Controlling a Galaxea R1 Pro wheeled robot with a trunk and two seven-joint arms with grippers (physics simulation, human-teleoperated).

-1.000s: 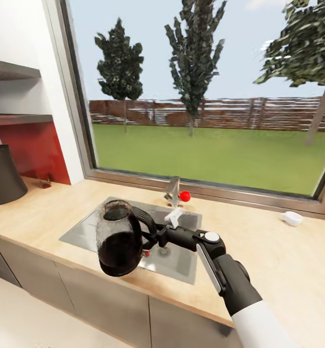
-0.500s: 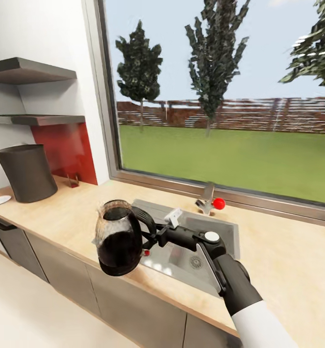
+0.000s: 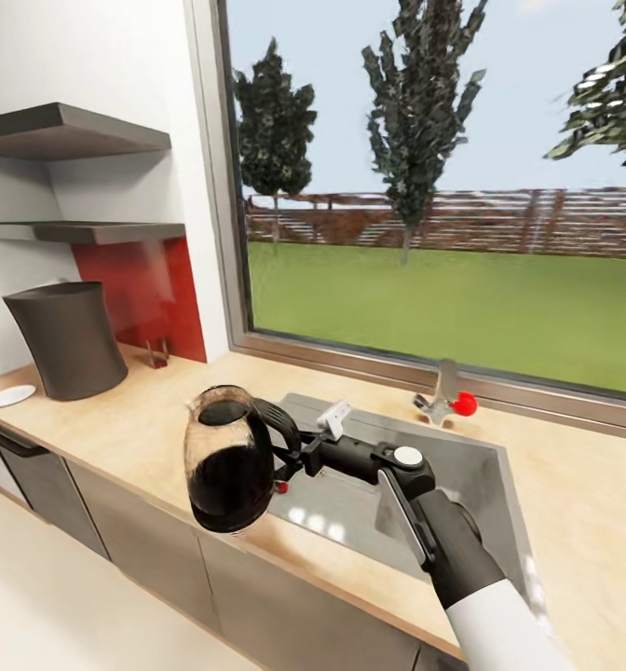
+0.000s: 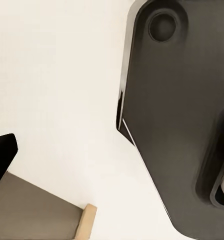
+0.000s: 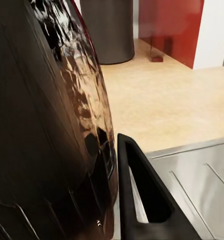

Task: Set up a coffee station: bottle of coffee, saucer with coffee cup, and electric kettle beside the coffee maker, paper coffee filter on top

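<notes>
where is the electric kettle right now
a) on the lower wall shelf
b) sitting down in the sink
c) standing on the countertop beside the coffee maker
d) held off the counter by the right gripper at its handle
d: the right gripper is shut on the loop handle of the electric kettle, which hangs in front of the kitchen countertop edge, well apart from the coffee maker.

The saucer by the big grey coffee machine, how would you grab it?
By its rim. The saucer lies flat on the kitchen countertop, too low to hold around. It sits beside the coffee maker, so I would probably come from above on the open side, one of the fingers slipping under the edge.
</notes>
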